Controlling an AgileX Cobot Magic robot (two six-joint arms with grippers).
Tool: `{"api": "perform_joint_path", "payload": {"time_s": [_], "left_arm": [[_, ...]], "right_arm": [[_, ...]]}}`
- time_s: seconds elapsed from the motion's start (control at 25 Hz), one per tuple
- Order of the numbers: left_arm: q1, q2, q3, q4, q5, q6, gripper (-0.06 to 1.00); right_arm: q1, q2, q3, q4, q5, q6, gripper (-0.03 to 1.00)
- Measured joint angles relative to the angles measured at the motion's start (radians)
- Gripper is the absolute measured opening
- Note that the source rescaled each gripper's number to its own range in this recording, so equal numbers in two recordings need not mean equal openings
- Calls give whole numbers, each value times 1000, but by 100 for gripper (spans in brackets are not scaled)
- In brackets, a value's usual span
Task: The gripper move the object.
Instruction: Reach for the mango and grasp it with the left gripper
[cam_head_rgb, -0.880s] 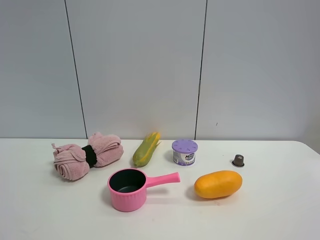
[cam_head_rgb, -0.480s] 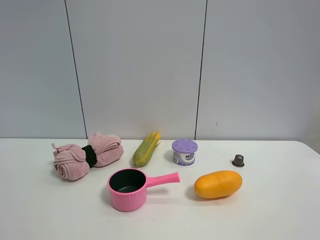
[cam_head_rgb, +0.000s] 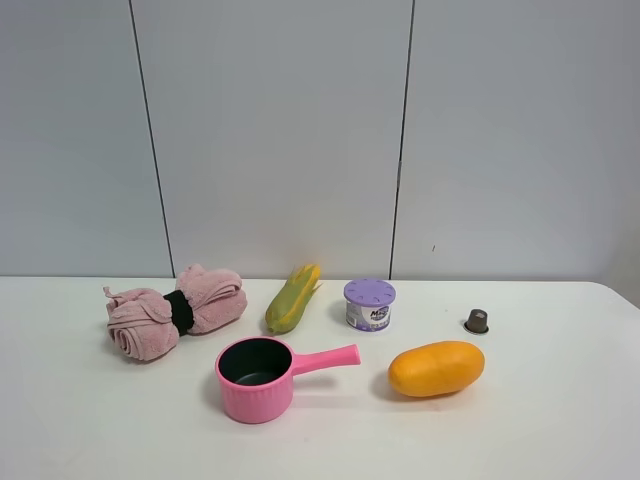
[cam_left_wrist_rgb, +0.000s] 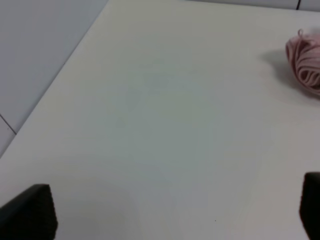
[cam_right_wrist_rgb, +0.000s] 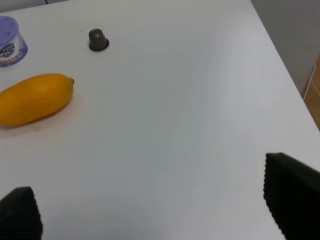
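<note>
The object, a smooth oval orange-yellow mango, lies on the white table to the right of the pink pot. It also shows in the right wrist view. My right gripper is open and empty, hovering over bare table well away from the mango. My left gripper is open and empty over bare table near the left edge, with the pink towel roll far from it. Neither gripper shows in the exterior high view.
A green-yellow corn cob, a purple-lidded can and a small dark capsule stand behind the mango. A pink towel roll lies at the left. The table's right edge runs close to the right gripper.
</note>
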Motion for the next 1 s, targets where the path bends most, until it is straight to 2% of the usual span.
{"api": "perform_joint_path", "payload": {"time_s": [0.56,0.72,0.84,1.0], "left_arm": [[0,13,0,0,0,11,100],[0,151,-37,-6,0,54,100],[0,313,-114,-29,-11,84,100],[0,518,-254,-68,-78,100,100]], "right_arm": [[0,0,0,0,0,0,100],[0,0,0,0,-1,0,100],[0,0,0,0,-1,0,100],[0,0,0,0,-1,0,100]]}}
